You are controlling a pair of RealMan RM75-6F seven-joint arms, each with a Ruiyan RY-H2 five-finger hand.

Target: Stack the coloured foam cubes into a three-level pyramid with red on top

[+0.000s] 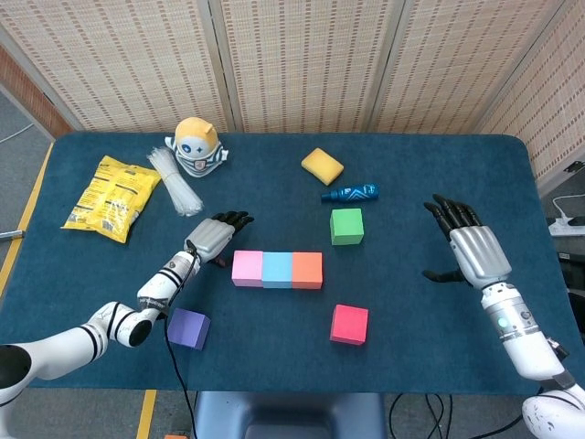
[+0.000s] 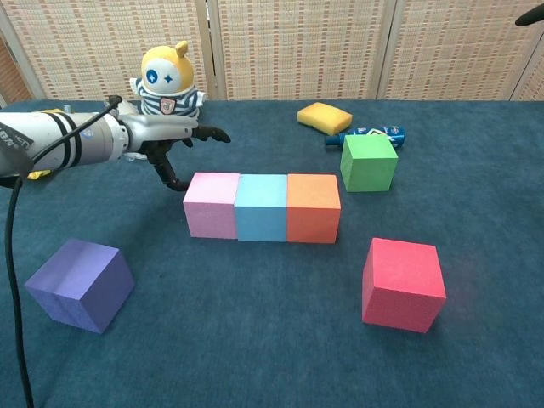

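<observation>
The left robot hand hovers low over the dark blue tabletop, its fingers spread wide and holding nothing; its fingertips reach toward the row of cubes. Just beside it, on its right, the pink foam cube, the light blue foam cube and the orange foam cube stand touching in one line. Below this hand, nearer the robot, the purple foam cube lies alone.

The right robot hand is raised near the right edge of the tabletop, also wide open and empty, with the thumb stuck out to the side. Well to its left sits the green foam cube, and lower left of it, apart from everything, the red foam cube.

Farther from the left hand lie a bundle of white plastic strips, a yellow snack bag and a round-headed plush doll. Beyond the green cube lie a yellow sponge and a small blue bottle.
</observation>
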